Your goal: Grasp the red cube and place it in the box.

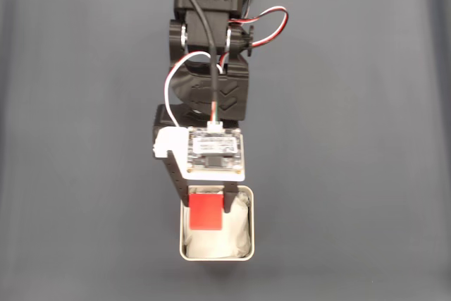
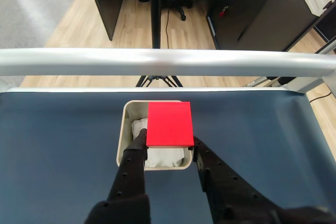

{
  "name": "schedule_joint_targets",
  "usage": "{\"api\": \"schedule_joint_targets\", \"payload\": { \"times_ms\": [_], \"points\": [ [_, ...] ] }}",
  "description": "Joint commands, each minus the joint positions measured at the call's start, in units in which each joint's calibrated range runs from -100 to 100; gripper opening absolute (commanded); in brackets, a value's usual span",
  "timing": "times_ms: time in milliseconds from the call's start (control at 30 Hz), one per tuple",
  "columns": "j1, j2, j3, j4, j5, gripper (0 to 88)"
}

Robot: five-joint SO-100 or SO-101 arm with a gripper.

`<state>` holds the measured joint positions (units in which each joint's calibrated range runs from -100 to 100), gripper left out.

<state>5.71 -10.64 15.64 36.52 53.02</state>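
Note:
The red cube is held between the two black fingers of my gripper, which is shut on its sides. It hangs over the box, a small square container with a pale rim and white soft lining. In the fixed view the cube covers the box's upper left part. In the wrist view it hides the box's far right corner. Whether the cube touches the lining cannot be told.
The box stands on a dark grey mat with open room left and right of it. In the wrist view a silver rail runs along the table's far edge, and beyond it lies a wooden floor with dark furniture.

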Motion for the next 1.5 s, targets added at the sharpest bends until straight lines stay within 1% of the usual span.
{"api": "schedule_joint_targets", "payload": {
  "times_ms": [0,233,633,1467],
  "points": [
    [-1.5,-4.1,0.0,-0.5,0.0,12.4],
    [-3.2,-3.1,2.3,-3.5,0.0,12.3],
    [-3.1,0.7,2.8,-7.5,-0.1,12.2],
    [-1.1,3.8,4.3,-9.5,-0.1,11.7]
  ]
}}
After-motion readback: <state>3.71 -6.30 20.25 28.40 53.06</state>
